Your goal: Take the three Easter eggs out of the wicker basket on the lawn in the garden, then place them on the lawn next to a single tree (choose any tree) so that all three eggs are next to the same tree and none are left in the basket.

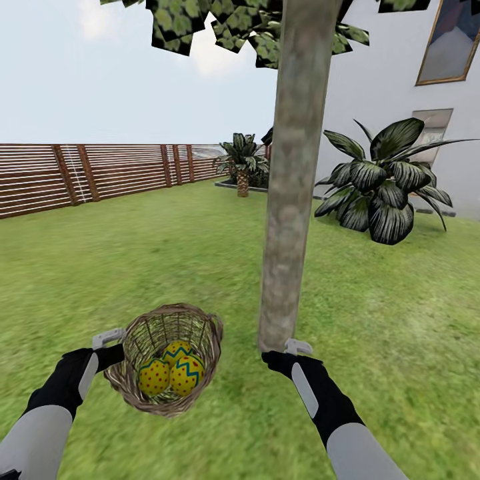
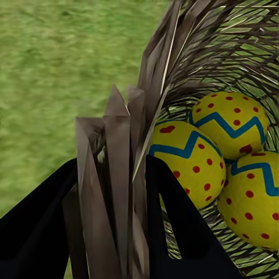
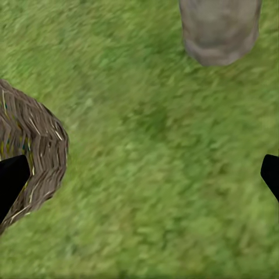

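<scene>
The wicker basket [image 1: 168, 359] sits tilted toward me over the lawn [image 1: 200, 267], just left of the tree [image 1: 293, 200]. My left gripper [image 1: 112, 347] is shut on its left rim; in the left wrist view the black fingers [image 2: 180, 226] clamp the woven rim [image 2: 116, 186]. All three Easter eggs [image 1: 155, 377] [image 1: 188, 373] [image 1: 177, 349] lie inside the basket, and the left wrist view has them close up [image 2: 189, 160] [image 2: 229, 122] [image 2: 256, 200]. My right gripper [image 1: 285, 352] hangs open and empty by the trunk's base [image 3: 220, 29], its fingertips [image 3: 11, 180] wide apart over grass, the basket [image 3: 32, 145] beside it.
A brown slatted fence [image 1: 100, 173] runs along the far left. A short palm [image 1: 242, 163] stands at the back and a large dark-leaved plant [image 1: 387, 187] grows by the white house wall [image 1: 380, 87] on the right. Grass lies all around the trunk.
</scene>
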`<state>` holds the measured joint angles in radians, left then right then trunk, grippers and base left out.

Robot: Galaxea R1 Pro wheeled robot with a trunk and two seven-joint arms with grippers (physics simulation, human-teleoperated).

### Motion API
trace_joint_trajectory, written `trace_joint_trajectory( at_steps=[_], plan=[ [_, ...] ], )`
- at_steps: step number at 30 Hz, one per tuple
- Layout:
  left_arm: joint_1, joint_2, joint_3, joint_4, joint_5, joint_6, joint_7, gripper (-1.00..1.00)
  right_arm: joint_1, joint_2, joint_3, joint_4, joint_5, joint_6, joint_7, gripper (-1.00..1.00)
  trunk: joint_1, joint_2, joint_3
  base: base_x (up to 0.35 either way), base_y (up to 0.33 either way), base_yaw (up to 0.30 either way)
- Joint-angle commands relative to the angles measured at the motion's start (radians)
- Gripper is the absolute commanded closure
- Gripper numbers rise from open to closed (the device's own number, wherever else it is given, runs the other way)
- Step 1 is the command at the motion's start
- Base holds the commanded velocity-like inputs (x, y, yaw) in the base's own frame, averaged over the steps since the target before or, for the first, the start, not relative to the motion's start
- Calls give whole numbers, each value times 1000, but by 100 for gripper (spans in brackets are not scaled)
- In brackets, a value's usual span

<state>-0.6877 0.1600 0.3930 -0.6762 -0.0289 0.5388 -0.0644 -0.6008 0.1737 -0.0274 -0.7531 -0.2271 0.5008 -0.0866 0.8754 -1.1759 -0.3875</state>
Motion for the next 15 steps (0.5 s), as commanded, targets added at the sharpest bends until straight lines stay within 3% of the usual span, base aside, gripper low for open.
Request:
trace_joint_trajectory(
  at_steps=[1, 7, 15],
  plan=[
    [-1, -1, 4, -2, 1, 6, -6, 100, -1, 1, -2, -2, -11, 4, -7, -100, 4, -8, -4, 0, 0, 0],
    [-1, -2, 3, -2, 0, 10, -3, 100, -1, 1, 1, -3, -13, -45, -6, -100, 27, -50, -23, 0, 0, 0],
    [-1, -3, 2, 3, -1, 10, -2, 100, -1, 1, 1, -9, -14, -44, -5, -100, 58, -106, -48, 0, 0, 0]
  ],
)
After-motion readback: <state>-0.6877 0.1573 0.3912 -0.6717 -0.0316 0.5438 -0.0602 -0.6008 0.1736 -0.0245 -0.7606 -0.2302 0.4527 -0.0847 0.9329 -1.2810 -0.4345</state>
